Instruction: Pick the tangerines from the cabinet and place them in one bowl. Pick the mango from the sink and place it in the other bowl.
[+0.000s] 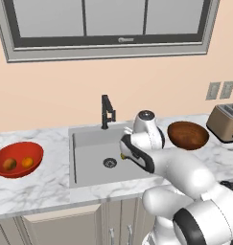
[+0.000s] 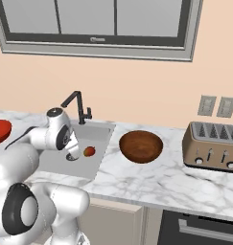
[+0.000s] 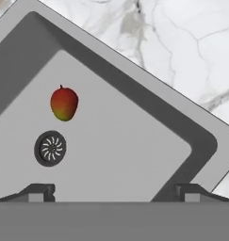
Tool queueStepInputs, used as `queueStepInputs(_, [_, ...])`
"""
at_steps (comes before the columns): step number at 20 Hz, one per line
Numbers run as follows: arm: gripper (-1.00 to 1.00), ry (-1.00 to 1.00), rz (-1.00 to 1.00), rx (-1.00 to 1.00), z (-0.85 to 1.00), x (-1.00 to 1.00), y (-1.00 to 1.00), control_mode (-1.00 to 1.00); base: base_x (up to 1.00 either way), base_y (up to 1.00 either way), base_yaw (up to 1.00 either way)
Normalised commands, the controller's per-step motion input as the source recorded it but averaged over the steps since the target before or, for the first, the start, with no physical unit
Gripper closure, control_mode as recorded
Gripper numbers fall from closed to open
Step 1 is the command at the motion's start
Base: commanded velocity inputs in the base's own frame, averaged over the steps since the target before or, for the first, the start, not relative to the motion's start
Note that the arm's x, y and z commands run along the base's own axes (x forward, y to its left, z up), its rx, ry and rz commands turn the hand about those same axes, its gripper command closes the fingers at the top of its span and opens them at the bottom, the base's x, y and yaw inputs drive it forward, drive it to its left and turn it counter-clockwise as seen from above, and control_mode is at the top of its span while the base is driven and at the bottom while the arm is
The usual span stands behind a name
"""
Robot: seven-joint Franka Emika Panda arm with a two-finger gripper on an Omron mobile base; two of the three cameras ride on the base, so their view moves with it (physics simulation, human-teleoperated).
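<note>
**Mango waits in the sink; a rounded fruit invites a slip**

Taking the sink [image 1: 89, 158] as the landmark and going left to right: left of it on the marble counter [image 1: 36, 191] sits the glossy red bowl [image 1: 17, 159], two small fruits inside. Within the flat grey basin, the mango [image 3: 64, 103] lies just beside the round drain [image 3: 50, 148]. The gripper [image 3: 113, 193] hovers above with fingers spread wide, holding nothing. Right of the sink stands the dark brown bowl [image 2: 141, 146].

The mango is smooth, oval and off-centre from the fingers; closing without realigning would likely nudge it rolling across the slick floor.
</note>
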Motion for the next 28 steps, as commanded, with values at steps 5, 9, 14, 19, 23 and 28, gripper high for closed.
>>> queueStepInputs(5, [-1.0,0.02,-0.04,0.0,-0.21,0.13,0.0,-1.0,0.0,0.0,0.0])
queueStepInputs(9, [-1.0,0.0,-0.05,0.01,-0.24,0.07,0.0,-1.0,0.0,0.0,0.0])
queueStepInputs(14, [-1.0,0.0,-0.05,0.03,-0.26,0.12,0.0,-1.0,0.0,0.0,0.0])
queueStepInputs(19, [-1.0,0.0,-0.04,0.01,-0.13,0.24,0.0,-1.0,0.0,0.0,0.0])
queueStepInputs(23, [-1.0,0.0,-0.04,0.0,-0.17,0.31,0.0,-1.0,0.0,0.0,0.0])
queueStepInputs(28, [-1.0,0.0,-0.03,0.0,-0.12,0.26,0.0,-1.0,0.0,0.0,0.0])
